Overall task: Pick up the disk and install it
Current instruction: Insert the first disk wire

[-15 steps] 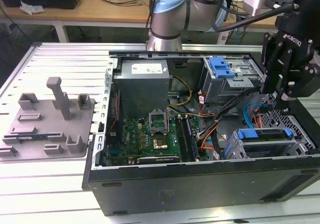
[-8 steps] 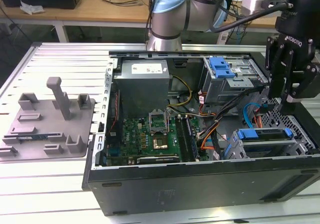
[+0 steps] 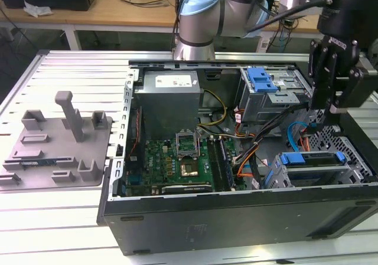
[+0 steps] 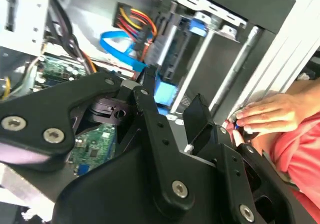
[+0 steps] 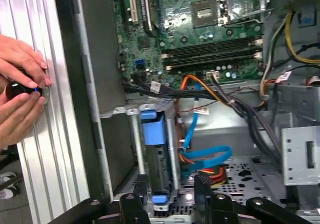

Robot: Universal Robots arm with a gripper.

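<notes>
Over the open computer case (image 3: 236, 218), by the exterior view, find the gripper (image 3: 326, 107) hanging with fingers (image 3: 315, 76) spread wide and gripping nothing. Below it and clear of it, spot the disk (image 3: 311, 172), framed in blue and set in the drive cage (image 3: 357, 162). Farther from the gripper, toward the exterior view's left, note the motherboard (image 3: 177, 159), then the grey tray (image 3: 59, 147) well apart on the slotted table (image 3: 71, 70). Nearer, up beside the gripper's body, see a blue latch (image 3: 261, 79) atop another cage. Turning to the second wrist view, see the gripper (image 4: 173, 89) open, with nothing between the black fingers (image 4: 152, 119); past the far finger, make out a person's hand (image 4: 265, 116) resting against the table's edge. Turning to the first wrist view, find both fingertips (image 5: 201, 186) parted and empty, with the disk (image 5: 152, 134) just ahead of the gripper (image 5: 171, 188), seated in its cage and untouched; well off to one side of the gripper, note two hands (image 5: 20, 64) pinching a small dark object (image 5: 16, 88) at the table's rail.
</notes>
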